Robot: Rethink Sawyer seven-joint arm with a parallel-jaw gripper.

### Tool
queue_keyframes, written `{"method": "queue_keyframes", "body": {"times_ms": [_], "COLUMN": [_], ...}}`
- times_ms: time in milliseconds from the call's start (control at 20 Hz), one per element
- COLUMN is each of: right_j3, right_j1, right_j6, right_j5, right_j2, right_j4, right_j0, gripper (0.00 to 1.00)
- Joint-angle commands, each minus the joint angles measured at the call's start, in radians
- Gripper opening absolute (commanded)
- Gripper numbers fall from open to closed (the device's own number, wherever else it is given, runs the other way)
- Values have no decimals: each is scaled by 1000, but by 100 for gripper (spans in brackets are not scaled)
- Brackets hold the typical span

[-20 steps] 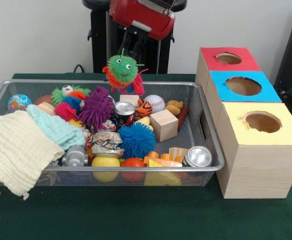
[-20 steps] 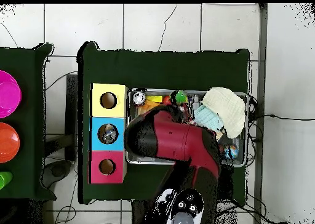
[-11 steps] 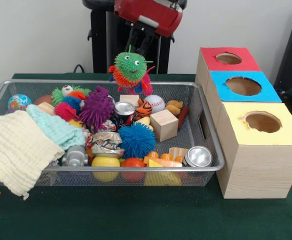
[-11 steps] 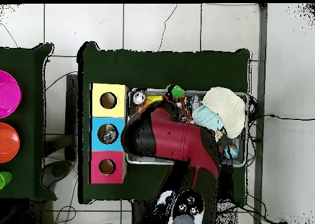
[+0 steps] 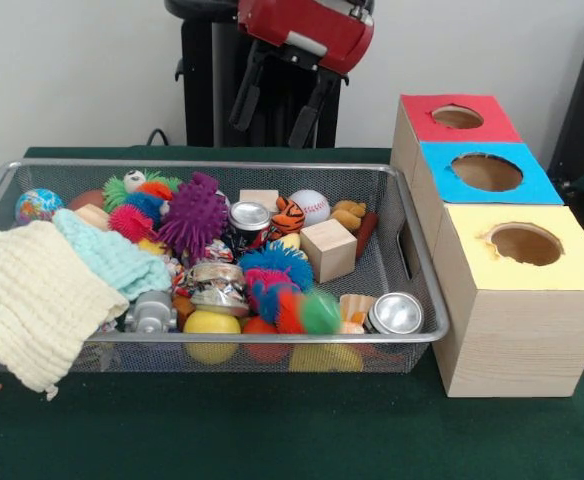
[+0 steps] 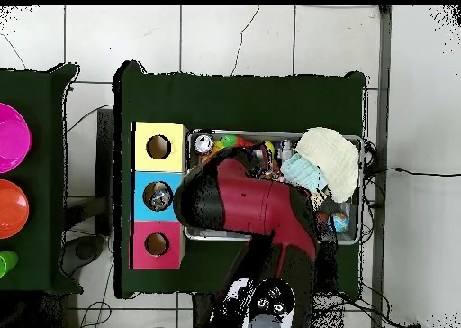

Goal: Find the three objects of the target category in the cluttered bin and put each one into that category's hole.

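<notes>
Green toy dropped into bin — claw open

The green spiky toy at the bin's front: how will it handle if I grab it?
The green spiky toy looks soft and rubbery, so the open jaws would likely squash its spines and could slip. It lies loosely atop the clutter by the silver can, so a push would probably roll it.

In the overhead view, most of the bin at centre is hidden by the arm.
</notes>
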State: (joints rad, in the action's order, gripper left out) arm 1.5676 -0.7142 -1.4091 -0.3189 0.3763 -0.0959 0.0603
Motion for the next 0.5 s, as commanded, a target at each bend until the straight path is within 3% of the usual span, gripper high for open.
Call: {"method": "queue_keyframes", "body": {"times_ms": [50,300,400,500], "right_j3": [23,14,28,80], "right_j1": [11,11,0,-34], "right_j6": [-101,-93,-90,-81], "right_j5": [-70,-109,-114,-74], "right_j2": [-75,-87,-120,-216], "right_j4": [-34,-22,-3,36], "right_j0": [6,4,-13,-74], "gripper": [100,100,100,100]}}
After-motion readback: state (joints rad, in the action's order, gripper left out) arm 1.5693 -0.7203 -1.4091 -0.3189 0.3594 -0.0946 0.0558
